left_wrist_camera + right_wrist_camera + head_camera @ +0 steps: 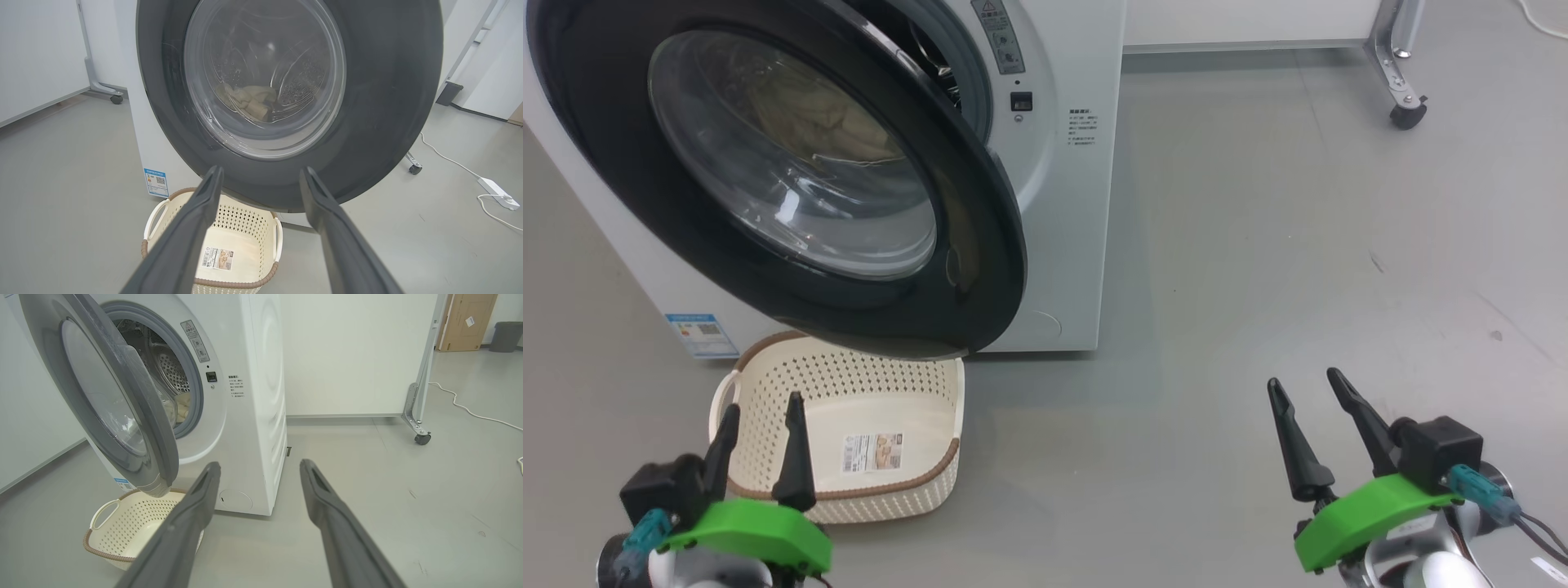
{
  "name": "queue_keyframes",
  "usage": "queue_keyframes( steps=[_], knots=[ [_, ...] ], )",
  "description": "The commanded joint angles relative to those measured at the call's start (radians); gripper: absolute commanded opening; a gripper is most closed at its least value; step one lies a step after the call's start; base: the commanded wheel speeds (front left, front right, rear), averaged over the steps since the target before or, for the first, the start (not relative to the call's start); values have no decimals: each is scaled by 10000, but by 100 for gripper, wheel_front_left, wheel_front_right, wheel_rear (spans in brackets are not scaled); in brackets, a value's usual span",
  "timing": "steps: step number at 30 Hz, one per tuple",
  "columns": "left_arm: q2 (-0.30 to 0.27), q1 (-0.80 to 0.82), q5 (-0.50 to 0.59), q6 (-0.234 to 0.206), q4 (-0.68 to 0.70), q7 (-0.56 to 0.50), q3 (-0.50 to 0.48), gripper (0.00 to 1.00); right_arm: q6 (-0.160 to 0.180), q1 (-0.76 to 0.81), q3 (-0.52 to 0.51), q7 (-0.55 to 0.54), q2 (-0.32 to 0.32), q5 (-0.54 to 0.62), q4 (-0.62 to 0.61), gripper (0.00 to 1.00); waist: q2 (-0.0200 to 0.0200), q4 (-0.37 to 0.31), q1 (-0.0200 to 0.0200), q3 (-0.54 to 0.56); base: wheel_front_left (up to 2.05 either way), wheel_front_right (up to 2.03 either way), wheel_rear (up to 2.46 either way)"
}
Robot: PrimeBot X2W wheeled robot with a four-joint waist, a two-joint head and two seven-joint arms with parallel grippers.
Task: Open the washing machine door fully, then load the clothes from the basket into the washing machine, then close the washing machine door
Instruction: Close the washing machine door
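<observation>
1. Washer (1070, 245): stands on the grey floor (1258, 286), at the upper left of the head view. A blue sticker (701, 333) sits low on its front at the left, and a round flap (235, 499) sits low at the right.

2. Door (988, 269): partly open. It is hinged on the left. Its free right edge stands clear of the washer front, and the right wrist view shows the grey gasket (196, 396) and the steel drum (173, 373) through the gap. The lower edge of the door overhangs the back of the basket.

3. Basket (874, 380): sits on the floor, just in front of the washer and below the door. Its base is bare and carries a label (872, 452).

4. Clothes (249, 102): lie inside the drum as a pale cream bundle. They are visible through the door glass in the head and left wrist views.

5. Left gripper (764, 404): at the lower left of the head view, in front of the basket, with its fingers spread apart. Nothing lies between them, and they touch nothing. The left wrist view looks along the fingers at the door glass.

6. Right gripper (1303, 377): at the lower right of the head view, over bare floor and well apart from the washer and basket. Its fingers are spread and hold nothing.
</observation>
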State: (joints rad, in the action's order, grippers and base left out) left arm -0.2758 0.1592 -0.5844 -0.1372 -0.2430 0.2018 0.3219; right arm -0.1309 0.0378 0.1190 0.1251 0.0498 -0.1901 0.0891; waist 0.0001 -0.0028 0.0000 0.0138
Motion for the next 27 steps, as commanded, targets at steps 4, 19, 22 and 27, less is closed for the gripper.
queue_keyframes(
  steps=[4, 19, 22, 27],
  knots=[
    [-420, -449, 445, -628, 1107, 172, -373, 100, 2, -94, 16, -81, 14, 231, -557, 100, -1, 50, 0, 25, 0, 0, 0],
    [-525, -1392, 804, -1413, 2399, -17, -220, 100, 2, -42, -22, -224, 38, 477, -776, 100, -1, 137, 0, -24, 0, 0, 0],
    [-567, -1458, 786, -1457, 2477, -70, -229, 100, 2, -47, 5, -236, 36, 491, -773, 100, -1, 87, 0, -30, 0, 0, 0],
    [-607, -1507, 750, -1507, 2533, -116, -230, 100, 2, -31, -3, -255, 33, 499, -788, 100, -1, 4, 0, -26, 0, 0, 0]
  ],
)
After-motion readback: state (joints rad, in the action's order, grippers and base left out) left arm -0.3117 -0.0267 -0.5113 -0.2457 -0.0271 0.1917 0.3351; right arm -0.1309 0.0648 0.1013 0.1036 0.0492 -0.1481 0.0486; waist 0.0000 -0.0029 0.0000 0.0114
